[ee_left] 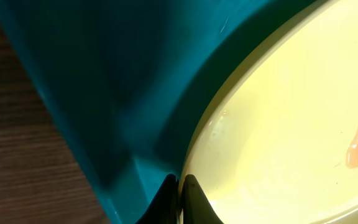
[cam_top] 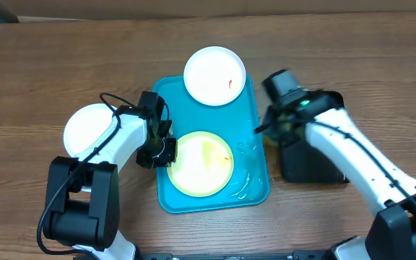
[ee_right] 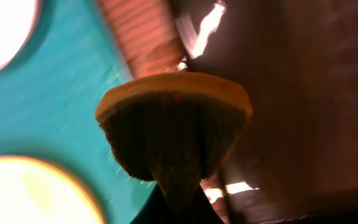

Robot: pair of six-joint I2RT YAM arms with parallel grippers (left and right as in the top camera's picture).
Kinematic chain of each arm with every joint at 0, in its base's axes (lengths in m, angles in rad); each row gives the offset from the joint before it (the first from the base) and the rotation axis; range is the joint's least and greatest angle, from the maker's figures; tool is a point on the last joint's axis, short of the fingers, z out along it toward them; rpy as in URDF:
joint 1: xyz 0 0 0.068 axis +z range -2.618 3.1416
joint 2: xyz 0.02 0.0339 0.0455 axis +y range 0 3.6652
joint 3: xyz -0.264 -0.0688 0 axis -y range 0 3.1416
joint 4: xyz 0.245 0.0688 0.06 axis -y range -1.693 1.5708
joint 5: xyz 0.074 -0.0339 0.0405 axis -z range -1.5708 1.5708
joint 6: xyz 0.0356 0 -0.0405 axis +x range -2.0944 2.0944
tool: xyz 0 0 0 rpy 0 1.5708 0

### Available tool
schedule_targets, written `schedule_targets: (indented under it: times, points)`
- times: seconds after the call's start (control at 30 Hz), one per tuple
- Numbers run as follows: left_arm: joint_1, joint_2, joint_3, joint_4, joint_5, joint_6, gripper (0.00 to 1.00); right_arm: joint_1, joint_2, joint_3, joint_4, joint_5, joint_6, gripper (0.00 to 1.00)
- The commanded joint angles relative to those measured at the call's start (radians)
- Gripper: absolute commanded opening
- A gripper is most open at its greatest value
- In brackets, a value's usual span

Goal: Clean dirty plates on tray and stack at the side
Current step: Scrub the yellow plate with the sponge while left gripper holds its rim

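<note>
Yellow-green plate (cam_top: 202, 165) lies in the turquoise tray (cam_top: 255, 115) toward the desk's near edge. The left gripper (ee_left: 180, 186) pinches its left rim. The right gripper (ee_right: 178, 193), clamped on a sponge (ee_right: 173, 118), hangs beyond the tray's right rim.

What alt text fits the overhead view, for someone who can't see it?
A turquoise tray on a table holds a smeared yellow-green plate, with a smeared white plate over its far rim. The left arm has its jaws at the yellow-green plate's left edge; the right arm is by the tray's right rim. Another white plate lies left.
</note>
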Motion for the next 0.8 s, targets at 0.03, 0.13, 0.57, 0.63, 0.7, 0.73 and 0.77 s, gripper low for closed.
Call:
schedule_targets:
  times: [0.03, 0.13, 0.57, 0.63, 0.7, 0.73, 0.77]
  points:
    - [0.005, -0.053, 0.032, -0.006, -0.038, -0.002, 0.04, -0.105, -0.019, -0.021, 0.051, -0.23, -0.237, 0.04]
    - [0.005, -0.056, 0.032, -0.013, -0.037, -0.003, 0.04, -0.091, -0.019, -0.038, 0.075, -0.386, -0.33, 0.04]
    - [0.005, -0.066, 0.079, -0.103, -0.038, -0.007, 0.04, 0.303, 0.103, -0.066, 0.311, -0.248, -0.133, 0.04]
    - [0.005, -0.067, 0.088, -0.107, -0.038, -0.007, 0.04, 0.341, 0.156, -0.067, 0.353, -0.248, -0.114, 0.04]
    - [0.005, -0.068, 0.093, -0.107, -0.038, -0.007, 0.04, 0.37, 0.211, -0.067, 0.396, -0.247, -0.087, 0.04]
    - [0.005, -0.068, 0.095, -0.107, -0.038, -0.007, 0.04, 0.385, 0.239, -0.067, 0.416, -0.247, -0.063, 0.04]
    - [0.005, -0.068, 0.097, -0.108, -0.038, -0.007, 0.04, 0.391, 0.253, -0.067, 0.425, -0.247, -0.056, 0.04]
